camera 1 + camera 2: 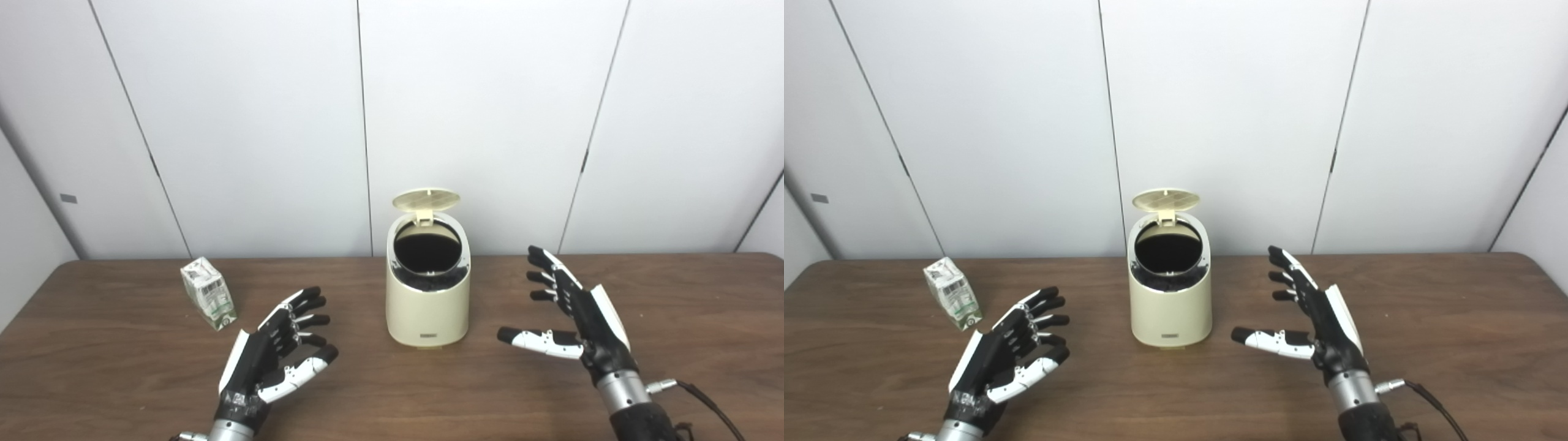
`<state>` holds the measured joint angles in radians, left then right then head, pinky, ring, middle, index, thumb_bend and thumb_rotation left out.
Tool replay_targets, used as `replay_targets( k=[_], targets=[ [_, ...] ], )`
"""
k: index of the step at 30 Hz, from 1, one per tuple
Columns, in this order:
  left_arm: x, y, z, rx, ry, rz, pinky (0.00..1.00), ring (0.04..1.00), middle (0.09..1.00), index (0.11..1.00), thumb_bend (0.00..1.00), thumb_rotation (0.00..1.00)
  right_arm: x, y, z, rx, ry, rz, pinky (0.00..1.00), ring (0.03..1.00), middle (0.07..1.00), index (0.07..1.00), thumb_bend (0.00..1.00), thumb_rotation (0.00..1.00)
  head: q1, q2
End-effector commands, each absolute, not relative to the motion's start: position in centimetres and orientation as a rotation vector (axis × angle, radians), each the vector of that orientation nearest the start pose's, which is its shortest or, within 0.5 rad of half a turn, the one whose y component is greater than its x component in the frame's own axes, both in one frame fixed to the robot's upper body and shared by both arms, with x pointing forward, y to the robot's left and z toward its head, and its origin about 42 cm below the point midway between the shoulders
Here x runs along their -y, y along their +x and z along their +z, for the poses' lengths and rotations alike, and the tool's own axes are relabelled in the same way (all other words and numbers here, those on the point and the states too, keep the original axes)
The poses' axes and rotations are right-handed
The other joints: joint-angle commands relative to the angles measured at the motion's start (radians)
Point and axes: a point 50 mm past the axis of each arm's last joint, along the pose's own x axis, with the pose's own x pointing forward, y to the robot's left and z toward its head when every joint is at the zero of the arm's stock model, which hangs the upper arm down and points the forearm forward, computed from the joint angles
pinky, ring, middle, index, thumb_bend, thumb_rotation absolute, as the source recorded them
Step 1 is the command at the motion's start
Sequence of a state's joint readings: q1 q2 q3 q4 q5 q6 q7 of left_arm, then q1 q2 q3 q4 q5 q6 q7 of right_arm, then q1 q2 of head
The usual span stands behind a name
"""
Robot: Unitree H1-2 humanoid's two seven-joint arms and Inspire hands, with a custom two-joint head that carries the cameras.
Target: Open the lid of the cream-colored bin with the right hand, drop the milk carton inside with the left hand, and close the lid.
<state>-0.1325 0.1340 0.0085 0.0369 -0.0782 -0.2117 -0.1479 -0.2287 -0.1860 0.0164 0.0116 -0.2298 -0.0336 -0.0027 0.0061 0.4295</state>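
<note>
The cream-colored bin (427, 306) stands mid-table with its round lid (426, 199) flipped up at the back, showing a dark inside. A green and white milk carton (208, 293) stands tilted on the table to the bin's left. My left hand (275, 352) hovers open near the front, just right of the carton and apart from it. To the right of the bin my right hand (572, 312) is open, fingers spread, holding nothing and not touching the bin.
The brown wooden table (704, 306) runs to a white panelled wall (490, 122) close behind the bin. A black cable (704, 398) trails from my right wrist at the lower right.
</note>
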Motion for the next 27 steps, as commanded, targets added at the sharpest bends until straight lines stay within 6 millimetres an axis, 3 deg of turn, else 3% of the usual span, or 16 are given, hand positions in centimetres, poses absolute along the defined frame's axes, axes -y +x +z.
replay_targets(
  k=[1, 7, 12, 19, 23, 27],
  targets=[
    [-24.0, 33.2, 16.2, 0.382, 0.078, -0.179, 0.62, 0.753, 0.829, 0.877, 0.73, 0.25, 25.0, 35.7, 18.7, 0.359, -0.393, 0.026, 0.76, 0.856, 0.91, 0.909, 0.87, 0.31, 0.001, 0.0],
    [-24.1, 33.1, 16.2, 0.382, 0.075, -0.18, 0.62, 0.748, 0.822, 0.873, 0.74, 0.26, 25.7, 35.2, 17.2, 0.368, -0.345, 0.01, 0.78, 0.862, 0.907, 0.906, 0.87, 0.28, 0.001, -0.002],
    [-24.2, 33.0, 16.0, 0.375, 0.08, -0.191, 0.6, 0.722, 0.807, 0.864, 0.69, 0.24, 26.4, 34.8, 15.9, 0.365, -0.301, -0.003, 0.81, 0.879, 0.912, 0.918, 0.88, 0.26, 0.022, -0.023],
    [-23.2, 33.0, 15.0, 0.369, 0.056, -0.209, 0.57, 0.705, 0.77, 0.836, 0.76, 0.26, 28.3, 34.3, 14.2, 0.365, -0.263, -0.018, 0.87, 0.919, 0.949, 0.941, 0.86, 0.22, 0.206, -0.078],
    [-22.2, 33.1, 14.4, 0.36, 0.043, -0.215, 0.58, 0.703, 0.761, 0.833, 0.76, 0.22, 28.8, 33.9, 14.3, 0.37, -0.239, -0.01, 0.9, 0.92, 0.955, 0.959, 0.84, 0.2, 0.28, -0.101],
    [-21.3, 33.1, 14.2, 0.362, 0.052, -0.209, 0.59, 0.696, 0.76, 0.827, 0.73, 0.15, 28.7, 33.5, 14.8, 0.359, -0.253, -0.023, 0.74, 0.831, 0.885, 0.913, 0.91, 0.3, 0.334, -0.118]
  ],
)
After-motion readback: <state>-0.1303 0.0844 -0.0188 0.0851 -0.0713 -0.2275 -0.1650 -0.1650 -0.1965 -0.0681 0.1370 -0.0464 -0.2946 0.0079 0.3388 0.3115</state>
